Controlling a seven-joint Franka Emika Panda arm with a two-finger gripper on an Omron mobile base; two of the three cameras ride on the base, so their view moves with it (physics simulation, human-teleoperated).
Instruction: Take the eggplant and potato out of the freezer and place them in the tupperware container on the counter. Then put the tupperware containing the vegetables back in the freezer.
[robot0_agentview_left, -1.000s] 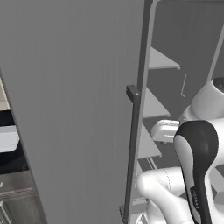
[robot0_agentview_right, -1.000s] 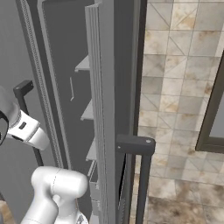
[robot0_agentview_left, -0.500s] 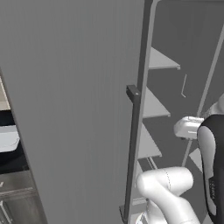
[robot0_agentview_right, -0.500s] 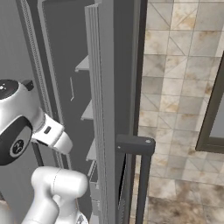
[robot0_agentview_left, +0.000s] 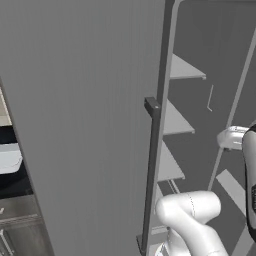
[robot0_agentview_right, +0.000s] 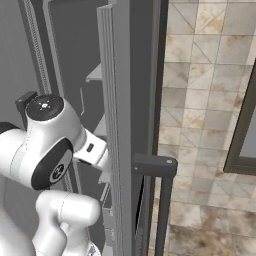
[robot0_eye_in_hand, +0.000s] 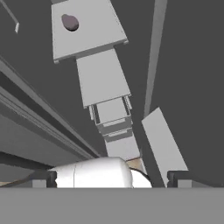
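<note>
Grey freezer (robot0_agentview_left: 90, 115) interior and its ribbed door take up most of what I see, with tan tiled wall (robot0_agentview_right: 210, 100) off to the right. That door stands swung wide, bar handle (robot0_agentview_left: 151, 170) facing me, so I judge it was left open to give the arm a way in to the shelves (robot0_agentview_left: 175, 120). On my hand camera I can make out one dark purplish lump on a far shelf; by its colour I take it for the eggplant (robot0_eye_in_hand: 70, 22), though it is too small to be sure. I cannot pick out the potato. My arm is folded tight, elbow low, wrist reaching between door and shelves. My gripper (robot0_eye_in_hand: 112, 177) is spread fully apart and holds nothing, well apart from that lump.
</note>
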